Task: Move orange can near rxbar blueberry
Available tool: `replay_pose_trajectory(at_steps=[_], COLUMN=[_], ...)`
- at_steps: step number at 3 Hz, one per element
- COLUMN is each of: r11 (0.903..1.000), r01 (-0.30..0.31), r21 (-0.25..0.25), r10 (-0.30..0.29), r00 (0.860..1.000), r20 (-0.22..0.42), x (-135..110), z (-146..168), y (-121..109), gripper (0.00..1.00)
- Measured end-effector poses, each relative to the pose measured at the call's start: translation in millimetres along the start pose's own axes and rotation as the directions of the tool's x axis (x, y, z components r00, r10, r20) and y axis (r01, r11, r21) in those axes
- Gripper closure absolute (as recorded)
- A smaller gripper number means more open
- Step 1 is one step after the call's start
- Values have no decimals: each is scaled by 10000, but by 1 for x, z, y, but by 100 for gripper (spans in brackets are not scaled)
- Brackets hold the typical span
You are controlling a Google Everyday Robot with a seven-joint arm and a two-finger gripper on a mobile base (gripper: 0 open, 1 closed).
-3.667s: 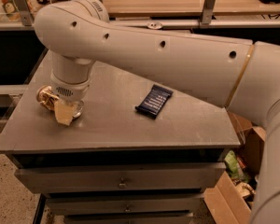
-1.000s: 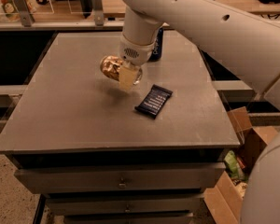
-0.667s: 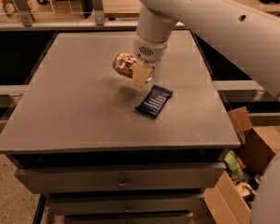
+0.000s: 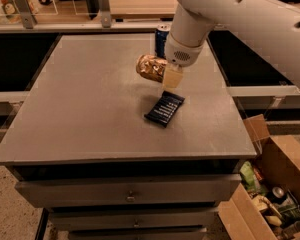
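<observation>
Golden-orange and turned on its side, the orange can point(image 4: 150, 67) is clamped in the gripper point(image 4: 167, 75). The gripper has carried it a little further right since the previous frame, so it now hangs just behind the far end of the rxbar blueberry point(image 4: 164, 108). The bar has not shifted. The can is held clear of the desk point(image 4: 80, 114). A dark blue can point(image 4: 161, 38) stands close behind the arm, near the back edge. A broad stretch of grey top lies to the left. The right edge is nearer, with a cardboard box point(image 4: 282, 159) below it.
</observation>
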State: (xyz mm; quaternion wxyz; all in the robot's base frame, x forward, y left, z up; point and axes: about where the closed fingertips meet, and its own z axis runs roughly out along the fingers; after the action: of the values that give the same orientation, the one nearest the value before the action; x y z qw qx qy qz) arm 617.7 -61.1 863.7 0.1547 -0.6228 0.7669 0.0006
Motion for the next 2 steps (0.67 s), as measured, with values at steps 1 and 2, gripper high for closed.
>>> replay_pose_trajectory(at_steps=[1, 2], r11=[9977, 9968], r01=[682, 792], r21=[16, 72], r10=[-682, -792], r00=[9977, 9968], r20=[0, 34], x=[2, 7], z=[1, 13], y=[-1, -9], gripper=[100, 100])
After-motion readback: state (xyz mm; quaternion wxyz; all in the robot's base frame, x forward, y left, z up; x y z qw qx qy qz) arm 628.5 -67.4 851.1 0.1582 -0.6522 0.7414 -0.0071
